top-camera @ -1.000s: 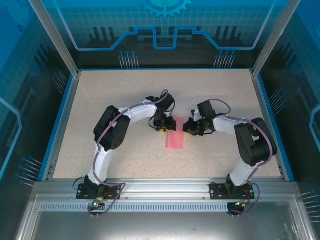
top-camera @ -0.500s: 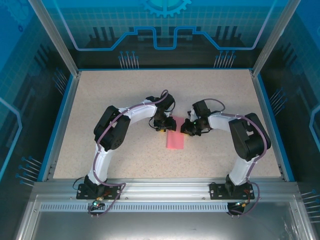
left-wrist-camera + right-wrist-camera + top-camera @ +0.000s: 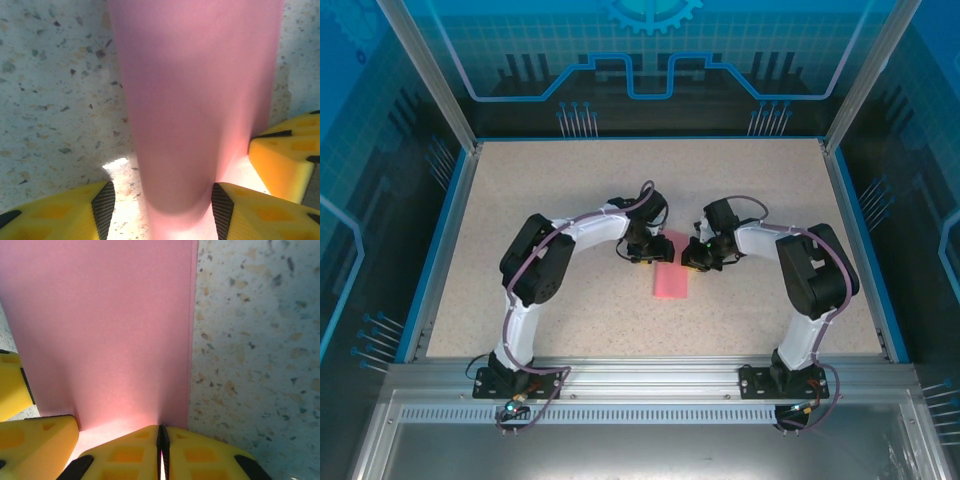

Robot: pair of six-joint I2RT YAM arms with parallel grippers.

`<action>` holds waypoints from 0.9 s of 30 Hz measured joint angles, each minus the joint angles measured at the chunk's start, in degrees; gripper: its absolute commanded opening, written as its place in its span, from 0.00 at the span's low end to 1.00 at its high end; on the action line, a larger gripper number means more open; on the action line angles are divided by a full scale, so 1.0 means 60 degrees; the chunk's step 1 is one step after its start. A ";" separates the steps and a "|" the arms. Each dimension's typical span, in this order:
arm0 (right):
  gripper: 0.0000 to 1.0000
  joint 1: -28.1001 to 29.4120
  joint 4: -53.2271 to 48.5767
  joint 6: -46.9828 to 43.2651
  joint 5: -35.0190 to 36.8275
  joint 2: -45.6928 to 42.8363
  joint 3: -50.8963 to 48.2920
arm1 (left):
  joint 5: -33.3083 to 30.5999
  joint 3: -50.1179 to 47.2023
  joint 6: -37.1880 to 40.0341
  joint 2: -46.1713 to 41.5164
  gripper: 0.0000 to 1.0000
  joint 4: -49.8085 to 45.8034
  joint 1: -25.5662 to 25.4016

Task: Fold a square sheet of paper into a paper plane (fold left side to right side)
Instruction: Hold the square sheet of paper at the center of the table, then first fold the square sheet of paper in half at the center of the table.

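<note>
The square sheet of paper (image 3: 670, 278) is lying near the middle of the surface (image 3: 520, 200), a little closer to the near edge than to the far one. It is showing as a narrow pink strip, its long sides running from the far edge toward the near edge. Both arms are reaching in to the middle of its length, the left arm from the left side and the right arm from the right side, so the two tools are sitting just beside each other there. The left tool (image 3: 161, 200) is standing open: its yellow fingers (image 3: 55, 215) are spread apart, and a rounded, raised bend of the pink paper is passing between them. One pad is looking as if it is touching the paper, while on the other side a lit patch of speckled surface is showing between pad and paper. The right tool (image 3: 162, 440) is closed, its two yellow fingers (image 3: 125, 455) pressing together about midway along the strip, close to one long edge. A thin pink line is showing in the seam between them, so it is appearing to pinch the paper. In the right wrist view the paper is lying flat and stretching away from those fingers, with bare speckled surface running alongside that edge
</note>
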 measured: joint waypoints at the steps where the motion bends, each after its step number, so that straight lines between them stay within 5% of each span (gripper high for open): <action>1: 0.12 0.0000 -0.0004 0.0000 -0.0004 0.0004 0.0004 | 0.0040 -0.0142 0.0000 -0.0102 0.59 0.0066 0.0000; 8: 0.12 0.0000 -0.0073 -0.0015 0.0000 0.0022 0.0047 | 0.0208 -0.0863 -0.0015 -0.1126 0.55 0.0528 0.0007; 14: 0.12 0.0000 -0.0073 -0.0036 0.0000 0.0022 0.0047 | 0.0841 -0.1042 -0.0178 -0.1683 0.38 0.1381 0.0007; 20: 0.12 0.0000 -0.0076 -0.0036 0.0000 0.0022 0.0047 | 0.2218 -0.1031 -0.0437 -0.1235 0.29 0.2302 0.0007; 27: 0.12 0.0000 -0.0160 -0.0073 0.0004 0.0058 0.0109 | 0.2448 -0.1020 -0.0426 -0.0182 0.28 0.2375 0.0084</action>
